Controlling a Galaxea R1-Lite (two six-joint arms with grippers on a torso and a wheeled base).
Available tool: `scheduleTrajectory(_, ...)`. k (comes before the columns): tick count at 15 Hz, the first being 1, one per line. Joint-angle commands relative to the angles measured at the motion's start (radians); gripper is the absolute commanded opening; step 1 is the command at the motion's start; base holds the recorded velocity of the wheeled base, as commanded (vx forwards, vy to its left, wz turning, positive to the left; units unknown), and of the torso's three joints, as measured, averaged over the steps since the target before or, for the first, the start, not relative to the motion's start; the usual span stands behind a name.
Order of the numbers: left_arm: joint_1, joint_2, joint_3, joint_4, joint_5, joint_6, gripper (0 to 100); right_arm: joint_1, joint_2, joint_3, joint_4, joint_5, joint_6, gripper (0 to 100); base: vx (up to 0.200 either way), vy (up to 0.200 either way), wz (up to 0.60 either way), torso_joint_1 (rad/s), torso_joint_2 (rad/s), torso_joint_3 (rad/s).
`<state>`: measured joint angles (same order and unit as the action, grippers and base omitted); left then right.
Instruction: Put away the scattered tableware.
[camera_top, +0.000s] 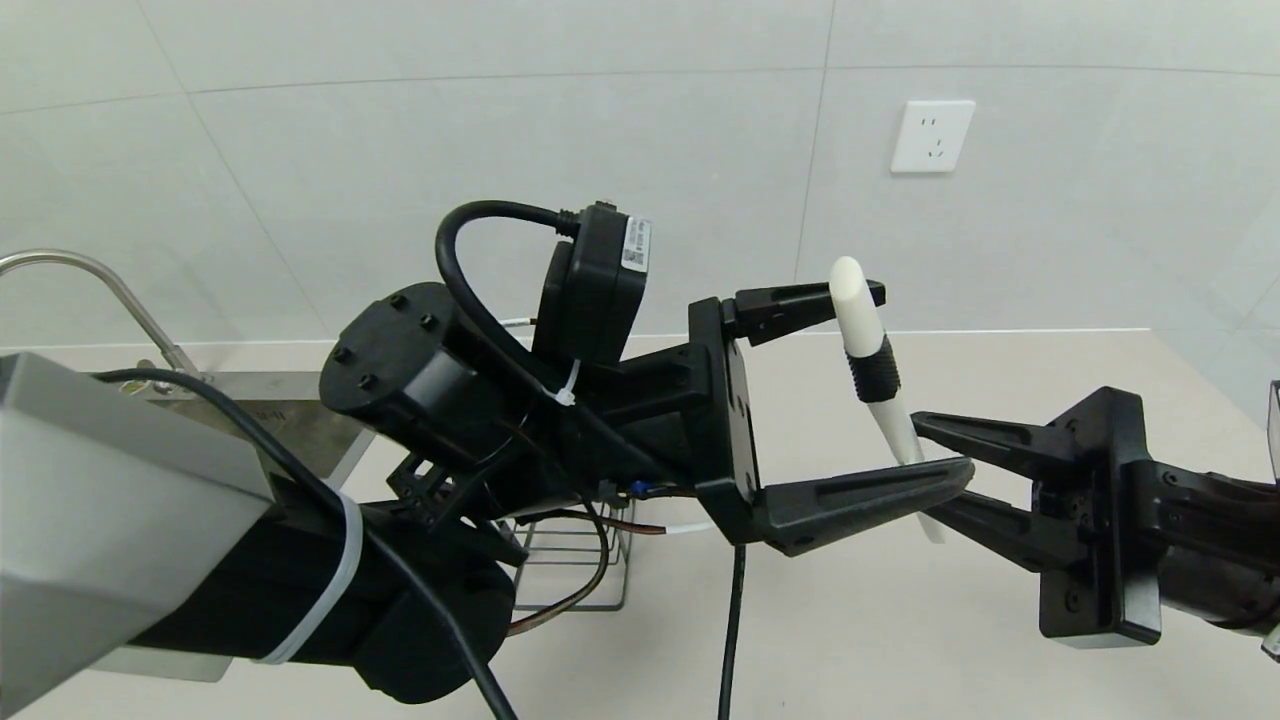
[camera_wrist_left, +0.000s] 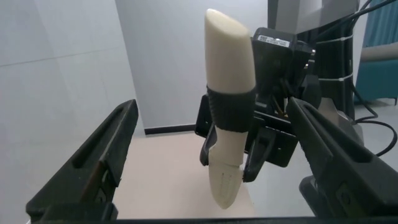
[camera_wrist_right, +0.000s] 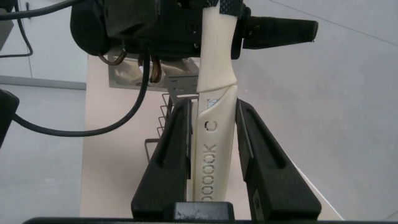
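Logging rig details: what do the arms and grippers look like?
The left gripper and right gripper are matte black, each two long tapered fingers on a flat plate. The left arm has a silver-grey link, black wrist housing, white zip ties and a looping black cable to a labelled camera.

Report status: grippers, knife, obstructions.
Right gripper shut on white knife, blade end, midair. Left gripper open, fingers flanking handle, not touching. Nothing blocking; wire rack on counter below.
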<state>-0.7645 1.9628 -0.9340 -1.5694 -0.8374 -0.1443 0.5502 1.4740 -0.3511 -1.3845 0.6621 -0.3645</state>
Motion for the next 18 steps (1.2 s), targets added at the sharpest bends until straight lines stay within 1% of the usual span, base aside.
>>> scheduleTrajectory(1, -0.001, -0.005, -0.002, -0.001, 0.001, 0.000, 100, 0.000, -0.004, 0.001, -0.001, 0.001, -0.001, 0, 0.000, 0.000, 0.00, 0.000, 0.00, 0.000)
scheduleTrajectory(3, -0.001, -0.007, -0.002, -0.001, 0.000, 0.000, 100, 0.000, -0.004, 0.001, -0.001, 0.001, -0.001, 0, 0.000, 0.000, 0.00, 0.000, 0.00, 0.000)
scheduleTrajectory(4, -0.003, -0.005, -0.005, -0.001, 0.000, 0.000, 0, 0.000, -0.004, 0.001, -0.001, 0.001, -0.001, 0, 0.000, 0.000, 0.00, 0.000, 0.00, 0.000)
scheduleTrajectory(9, -0.004, -0.005, -0.003, -0.001, 0.001, 0.005, 0, -0.001, -0.004, 0.003, -0.002, -0.001, -0.004, 0, 0.000, 0.000, 0.00, 0.000, 0.00, 0.000)
scheduleTrajectory(10, -0.004, -0.005, -0.003, -0.001, 0.001, 0.005, 0, -0.001, -0.004, 0.003, -0.002, -0.001, -0.004, 100, 0.000, 0.000, 0.00, 0.000, 0.00, 0.000)
scheduleTrajectory(12, -0.003, -0.005, -0.002, -0.001, 0.003, 0.009, 0, -0.001, -0.006, 0.050, -0.001, -0.003, -0.037, 100, 0.000, 0.000, 0.00, 0.000, 0.00, 0.000)
scheduleTrajectory(14, -0.003, -0.007, 0.004, -0.001, 0.017, 0.009, 0, -0.001, -0.029, 0.072, -0.001, -0.003, -0.044, 100, 0.000, 0.000, 0.00, 0.000, 0.00, 0.000)
scheduleTrajectory(16, 0.002, -0.016, 0.015, -0.001, 0.061, 0.011, 0, -0.012, -0.074, 0.103, 0.004, -0.004, -0.042, 100, 0.000, 0.000, 0.00, 0.000, 0.00, 0.000)
scheduleTrajectory(17, 0.011, -0.036, 0.027, -0.001, 0.072, 0.009, 0, -0.035, -0.112, 0.152, 0.007, -0.004, -0.045, 100, 0.000, 0.000, 0.00, 0.000, 0.00, 0.000)
scheduleTrajectory(18, 0.034, -0.056, 0.037, -0.001, 0.072, 0.011, 0, -0.064, -0.147, 0.185, 0.007, -0.004, -0.047, 100, 0.000, 0.000, 0.00, 0.000, 0.00, 0.000)
